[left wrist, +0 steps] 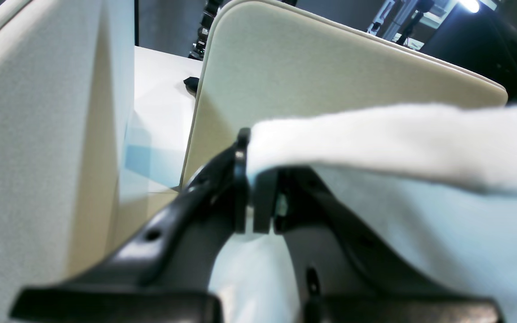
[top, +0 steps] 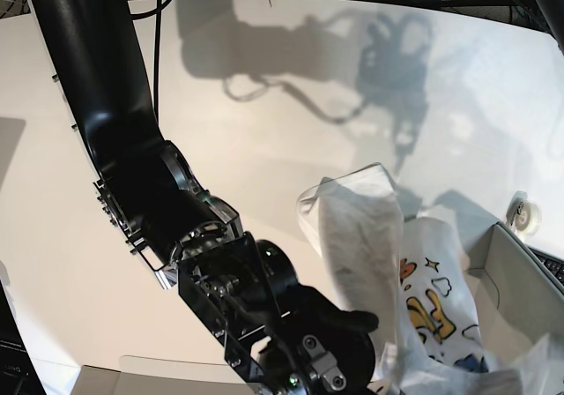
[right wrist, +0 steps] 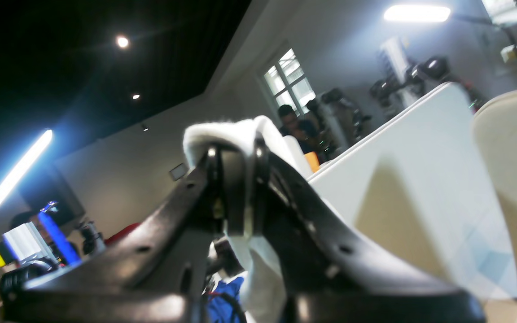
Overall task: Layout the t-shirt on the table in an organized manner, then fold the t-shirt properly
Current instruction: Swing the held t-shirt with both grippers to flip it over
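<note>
Clearly the t-shirt (top: 366,254) is off the tabletop (top: 264,148) for most of its length, hanging in a long white drape with its printed front — yellow and orange lettering, small stars — showing low on the right of the base view. From the left wrist camera, the left gripper (left wrist: 251,179) has its jaws pressed together on a thick white fold of the shirt, the cloth coming out of the tips and running away to the right, with more of it sagging beneath the black fingers. From the right wrist camera, the right gripper (right wrist: 236,179) is likewise pinching the shirt: a rolled white edge bulges over the jaw tips and a strip of cloth hangs down between the fingers. Both wrist views are blurred up close, so which part of the garment each gripper has — hem, sleeve or shoulder — I cannot tell. In the base view the big black arm (top: 167,236) on the left fills the foreground and its gripper is cut off at the bottom edge; the other arm is out of frame. Cream padded panels (left wrist: 330,89) stand behind the left gripper, and a grey-white box (top: 520,280) sits at the tabletop's right edge, partly hidden by cloth.
</note>
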{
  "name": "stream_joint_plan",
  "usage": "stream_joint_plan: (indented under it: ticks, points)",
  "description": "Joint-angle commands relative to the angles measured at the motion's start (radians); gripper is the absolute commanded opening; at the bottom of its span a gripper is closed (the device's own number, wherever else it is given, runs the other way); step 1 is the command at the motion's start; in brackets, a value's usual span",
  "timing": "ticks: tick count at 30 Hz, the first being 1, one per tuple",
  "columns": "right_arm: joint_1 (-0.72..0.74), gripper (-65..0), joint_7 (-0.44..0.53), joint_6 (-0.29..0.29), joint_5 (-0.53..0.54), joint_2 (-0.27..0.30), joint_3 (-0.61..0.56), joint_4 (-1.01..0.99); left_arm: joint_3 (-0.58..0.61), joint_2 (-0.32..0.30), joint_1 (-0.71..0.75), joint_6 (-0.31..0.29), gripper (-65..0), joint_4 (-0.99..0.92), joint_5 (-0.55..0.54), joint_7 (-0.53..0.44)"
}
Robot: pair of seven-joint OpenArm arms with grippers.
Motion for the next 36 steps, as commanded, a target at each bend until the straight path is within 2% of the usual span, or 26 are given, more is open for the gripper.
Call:
stream_joint_plan:
  ticks: [1, 7, 12, 19, 22, 28, 32, 36]
  points:
    - [0.038, -65.0, 0.037, 0.01, 0.016, -0.006, 0.008, 0.03, -0.009, -0.018, -0.041, 0.008, -65.0, 0.003, 0.01, -0.045]
    - [0.038, -65.0, 0.036, 0.01, 0.01, -0.006, -0.021, 0.051, -0.009, -0.02, -0.041, 0.008, -65.0, 0.002, 0.01, -0.051]
    - [0.038, -65.0, 0.03, 0.01, -0.045, -0.006, 0.066, 0.053, -0.011, -0.02, -0.041, 0.008, -65.0, 0.002, 0.01, -0.053]
    - [0.038, -65.0, -0.165, 0.004, -0.255, -0.006, 0.175, 0.07, -0.015, -0.024, -0.041, 0.01, -65.0, 0.055, 0.01, -0.055]
    - [0.038, -65.0, -0.214, 0.004, -0.332, -0.006, 0.232, 0.09, -0.015, -0.024, -0.041, 0.01, -65.0, 0.078, 0.01, -0.055]
    - [0.038, -65.0, -0.331, 0.002, -0.436, -0.006, 0.275, 0.153, -0.015, -0.04, -0.041, 0.01, -65.0, 0.092, 0.007, -0.047]
    - [0.038, -65.0, -0.357, 0.002, -0.504, 0.04, 0.275, 0.191, -0.015, -0.07, -0.041, 0.01, -65.0, 0.092, 0.005, -0.053]
    - [-0.012, -65.0, -0.355, 0.002, -0.516, 0.104, 0.275, 0.197, -0.017, -0.089, -0.041, 0.01, -65.0, 0.092, 0.005, -0.055]
